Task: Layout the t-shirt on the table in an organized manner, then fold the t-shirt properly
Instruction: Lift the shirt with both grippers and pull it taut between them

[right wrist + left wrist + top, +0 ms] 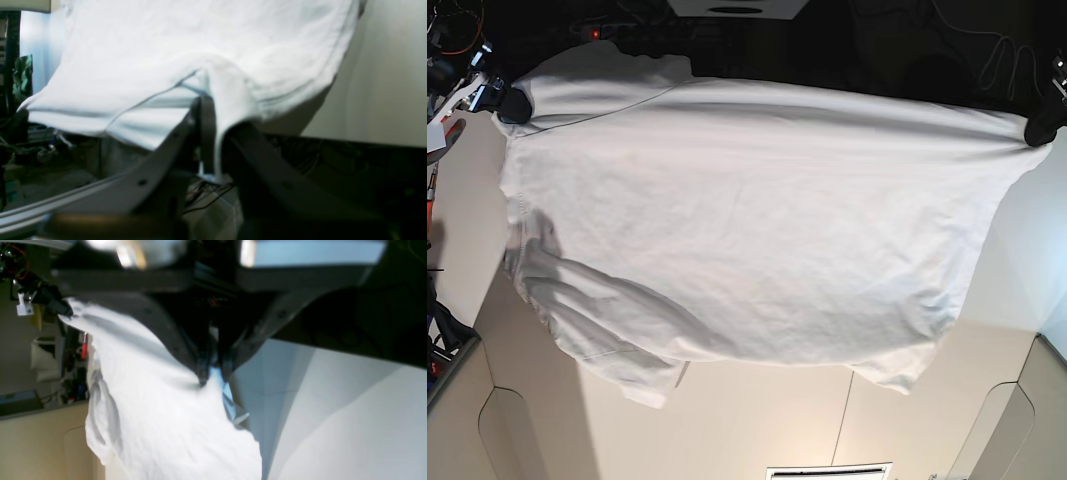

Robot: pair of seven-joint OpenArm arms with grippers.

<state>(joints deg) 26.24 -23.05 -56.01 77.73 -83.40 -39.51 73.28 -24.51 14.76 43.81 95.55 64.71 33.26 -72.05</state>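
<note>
Up close, the left gripper is pinched tight on a bunch of the t-shirt, and the right gripper is clamped on another edge, cloth draped over its fingers. Further out, the shirt hangs stretched between both arms above the table.

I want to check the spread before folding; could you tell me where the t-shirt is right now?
In the base view the t-shirt hangs stretched across the middle, pinched by the right gripper at upper left and the left gripper at upper right, above the table.
</note>
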